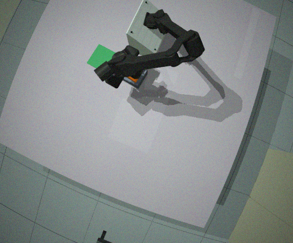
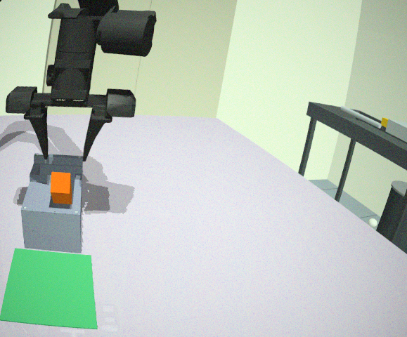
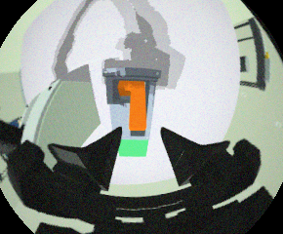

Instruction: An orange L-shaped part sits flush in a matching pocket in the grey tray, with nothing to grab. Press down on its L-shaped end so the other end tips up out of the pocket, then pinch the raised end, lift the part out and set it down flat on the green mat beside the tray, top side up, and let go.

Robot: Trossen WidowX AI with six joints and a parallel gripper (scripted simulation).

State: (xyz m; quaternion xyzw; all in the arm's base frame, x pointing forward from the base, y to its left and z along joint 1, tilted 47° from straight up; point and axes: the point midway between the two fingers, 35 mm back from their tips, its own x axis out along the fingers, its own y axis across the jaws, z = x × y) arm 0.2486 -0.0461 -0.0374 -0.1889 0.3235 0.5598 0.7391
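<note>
Exterior view has the pincer (image 2: 65, 159) (image 3: 141, 129) pointing down in the left part of the frame, its two fingers spread pretty wide with nothing pinched between them. The tips hang around the far end of the grey tray (image 2: 52, 230) (image 3: 116, 114) (image 1: 139, 84); can't tell if they touch it.

The orange L-shaped part (image 2: 61, 182) (image 3: 138, 107) (image 1: 132, 79) is sitting in the tray's pocket, and the end nearer the green mat (image 2: 48, 288) (image 3: 133, 147) (image 1: 101, 56) is poking up above the tray top, so it's tipped rather than flush. On the wrist cam the L shape shows nicely, with its short leg at the upper left of the part and the long bar running down toward the mat.

The mat lies flat on the counter (image 2: 210, 225) (image 1: 130, 167) (image 3: 205, 88), lower left in the exterior frame, just beside the tray. In the top view the black arm (image 1: 151, 60) covers most of the tray, leaving only a bit of orange and one grey corner peeking out near the middle.
</note>
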